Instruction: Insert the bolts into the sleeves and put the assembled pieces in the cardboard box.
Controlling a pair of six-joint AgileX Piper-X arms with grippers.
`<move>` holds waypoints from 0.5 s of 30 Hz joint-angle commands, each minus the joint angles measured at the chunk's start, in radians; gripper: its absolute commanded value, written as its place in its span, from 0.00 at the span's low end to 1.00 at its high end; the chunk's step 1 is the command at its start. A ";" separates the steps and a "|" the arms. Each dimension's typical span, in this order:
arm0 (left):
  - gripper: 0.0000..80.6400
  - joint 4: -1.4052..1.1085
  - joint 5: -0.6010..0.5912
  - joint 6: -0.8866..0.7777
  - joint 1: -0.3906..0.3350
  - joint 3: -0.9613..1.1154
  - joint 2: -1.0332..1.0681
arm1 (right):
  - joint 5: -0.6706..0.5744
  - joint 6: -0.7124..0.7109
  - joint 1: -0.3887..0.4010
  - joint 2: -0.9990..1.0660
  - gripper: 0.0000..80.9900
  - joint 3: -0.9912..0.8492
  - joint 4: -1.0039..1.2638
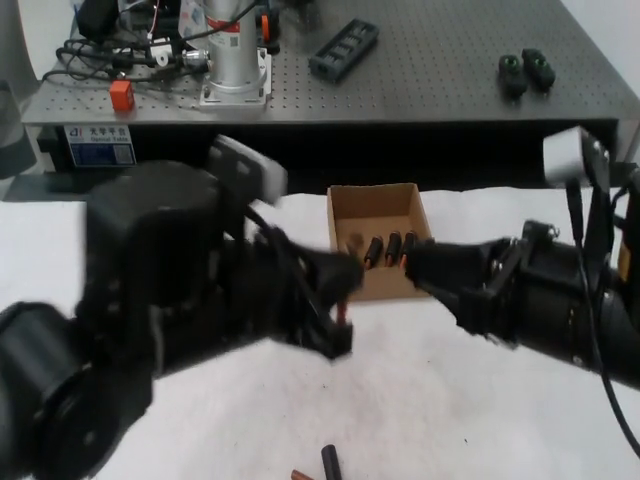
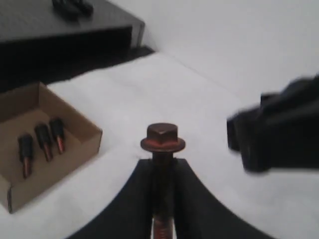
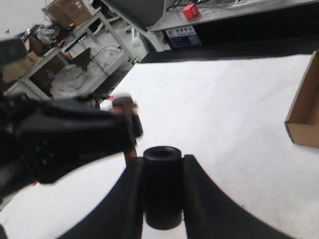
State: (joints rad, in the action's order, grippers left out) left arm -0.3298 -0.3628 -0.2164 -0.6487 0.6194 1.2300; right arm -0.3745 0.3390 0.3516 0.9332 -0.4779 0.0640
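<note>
Bolt (coppery, hex-headed) clamped in left tool; black hollow sleeve clamped in right tool.

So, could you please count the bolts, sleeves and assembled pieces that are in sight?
Assembled pieces: 3, in the cardboard box
Bolts: 2, held bolt, loose bolt
Sleeves: 2, held sleeve, loose sleeve
Total: 7

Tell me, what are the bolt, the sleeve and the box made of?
Bolt: probably metal, coppery-brown with a dull shine and a hex head.
Sleeve: matte black and hollow; metal or plastic, hard to tell.
Box: brown cardboard, with thin folded walls and no shine.
</note>
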 commanded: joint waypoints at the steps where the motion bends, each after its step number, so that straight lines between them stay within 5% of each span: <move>1: 0.01 -0.125 0.028 -0.093 0.008 0.000 -0.037 | -0.121 -0.039 0.001 -0.011 0.04 0.000 -0.064; 5: 0.01 -0.196 -0.023 -0.199 0.008 0.000 -0.037 | -0.270 -0.072 0.055 0.028 0.04 0.008 -0.055; 15: 0.01 -0.197 -0.116 -0.262 0.008 0.000 -0.037 | -0.171 -0.062 0.118 0.126 0.04 0.008 0.188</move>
State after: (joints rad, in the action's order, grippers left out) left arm -0.5059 -0.4554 -0.4635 -0.6428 0.6179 1.2015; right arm -0.5752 0.2722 0.4657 1.0582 -0.4679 0.1839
